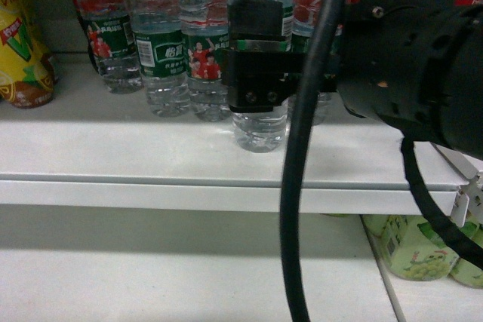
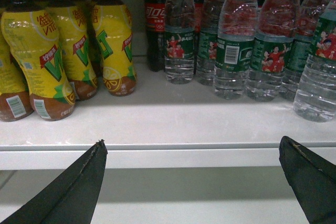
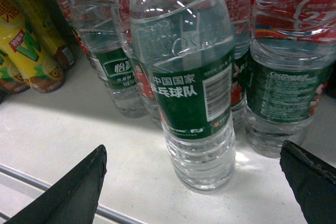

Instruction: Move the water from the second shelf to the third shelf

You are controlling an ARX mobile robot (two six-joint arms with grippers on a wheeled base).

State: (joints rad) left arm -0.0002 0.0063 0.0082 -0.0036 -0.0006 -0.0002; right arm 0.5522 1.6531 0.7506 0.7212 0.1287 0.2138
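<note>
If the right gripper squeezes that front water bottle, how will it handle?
The water bottle looks nearly full, so probably heavy for its size. Its thin ribbed plastic may flex under the open right gripper. Tall and narrow, it could tip into neighbouring bottles.

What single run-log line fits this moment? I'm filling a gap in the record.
phase: pre-grasp | right gripper: open, water bottle between jaws | left gripper: open, holding nothing | bottle standing on shelf

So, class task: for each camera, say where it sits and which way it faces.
Head: on the robot, looking forward at the shelf; right arm and cable fill the right side.
Left wrist: faces the shelf front, juice left, waters right; open left gripper below.
Right wrist: close on the water, between the open right gripper.
Shared: that front water in head and right wrist views.
</note>
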